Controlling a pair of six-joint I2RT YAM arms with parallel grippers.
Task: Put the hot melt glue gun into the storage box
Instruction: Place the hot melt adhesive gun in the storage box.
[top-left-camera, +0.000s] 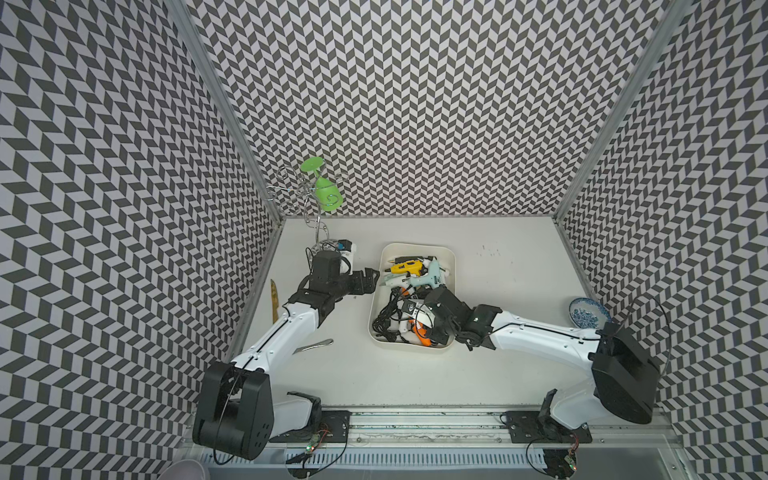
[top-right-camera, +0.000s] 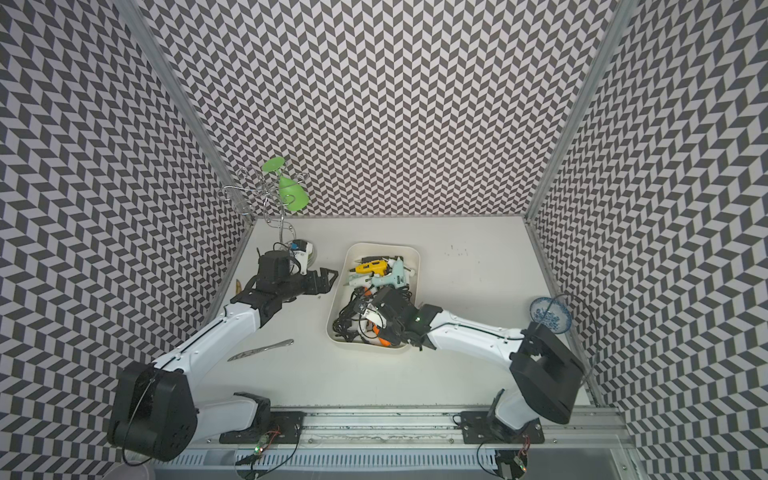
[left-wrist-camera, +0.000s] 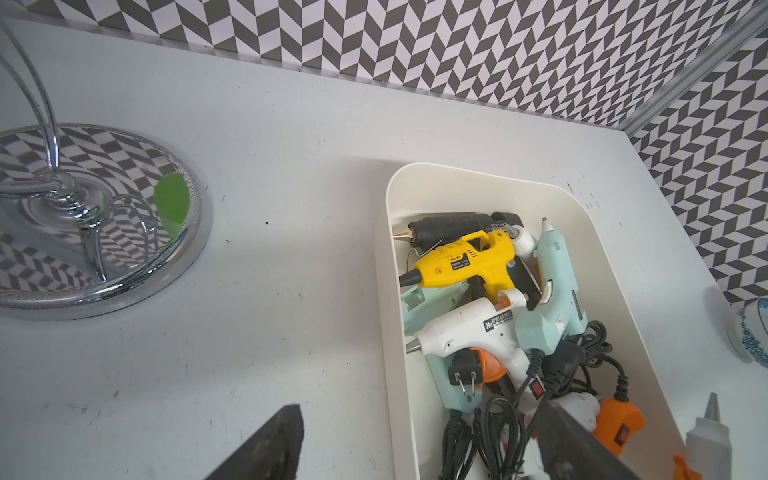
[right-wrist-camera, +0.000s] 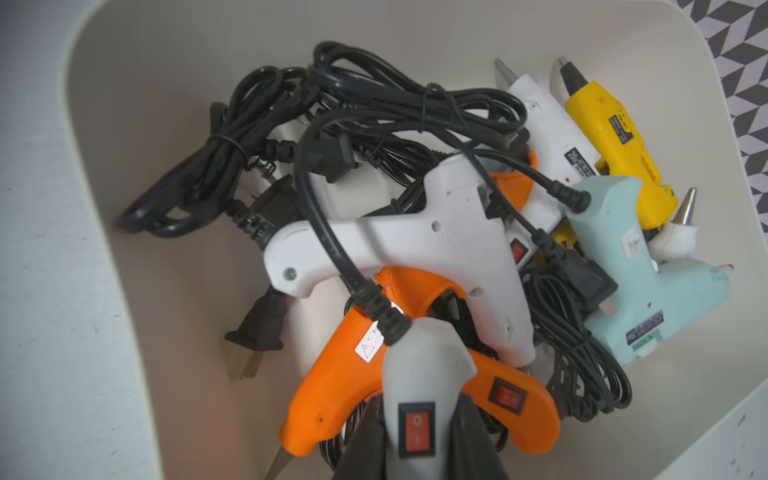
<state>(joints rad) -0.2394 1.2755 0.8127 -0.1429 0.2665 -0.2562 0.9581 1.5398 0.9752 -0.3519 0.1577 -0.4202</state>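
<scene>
Of the white glue gun (right-wrist-camera: 419, 365) pinched in the right gripper (right-wrist-camera: 415, 449), the right wrist view shows only the handle butt, its red rocker switch and the black cord leaving it. The barrel and nozzle are cut off at the frame edge. The gun hangs over the near end of the storage box (right-wrist-camera: 145, 108), above an orange glue gun (right-wrist-camera: 332, 386); whether it touches the pile cannot be told. In both top views the arm's own black wrist covers most of the grip (only a white sliver shows beside it). The left gripper (top-left-camera: 369, 277) stands just outside the box's left rim, its jaws spread wide and holding nothing. Its fingers (left-wrist-camera: 270, 444) are clipped at the edge of the left wrist view. That view shows the far end of the box plainly: a black glue gun (left-wrist-camera: 449, 226), a yellow glue gun (left-wrist-camera: 461, 257) and a mint glue gun (left-wrist-camera: 555, 270), stacked together. The blue-patterned bowl (top-left-camera: 589, 318), plain in a top view, is cut to a sliver there.
</scene>
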